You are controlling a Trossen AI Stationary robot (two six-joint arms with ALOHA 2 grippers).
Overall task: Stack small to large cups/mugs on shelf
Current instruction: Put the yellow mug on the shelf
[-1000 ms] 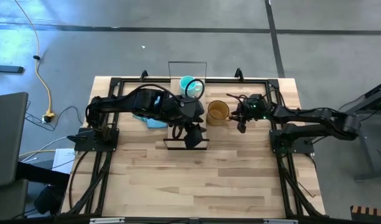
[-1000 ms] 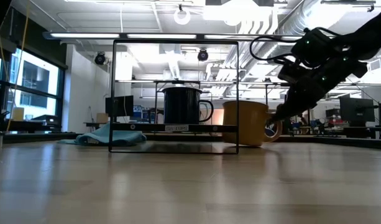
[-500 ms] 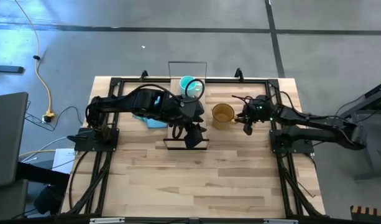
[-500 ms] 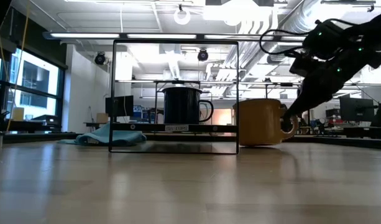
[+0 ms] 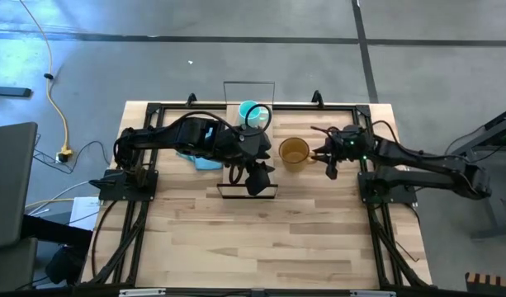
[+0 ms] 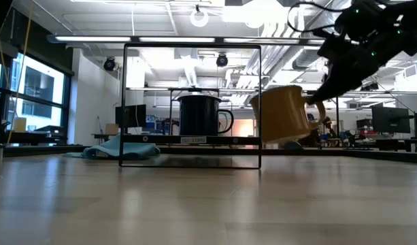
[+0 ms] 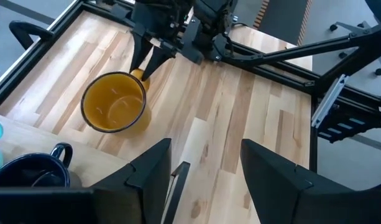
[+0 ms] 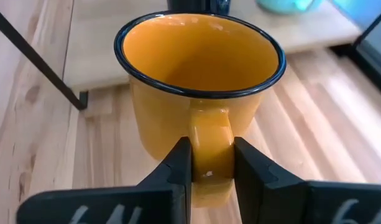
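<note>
The right gripper clamps the handle of the orange mug, holding it tilted and off the table, just right of the shelf. The black mug stands on the shelf, the teal mug at its far end. The left gripper hangs over the shelf, jaws spread, holding nothing.

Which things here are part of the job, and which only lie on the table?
Part of the job:
amber mug, held by its handle in the right gripper
black mug on the shelf
teal mug

Only lying there:
light blue cloth
</note>
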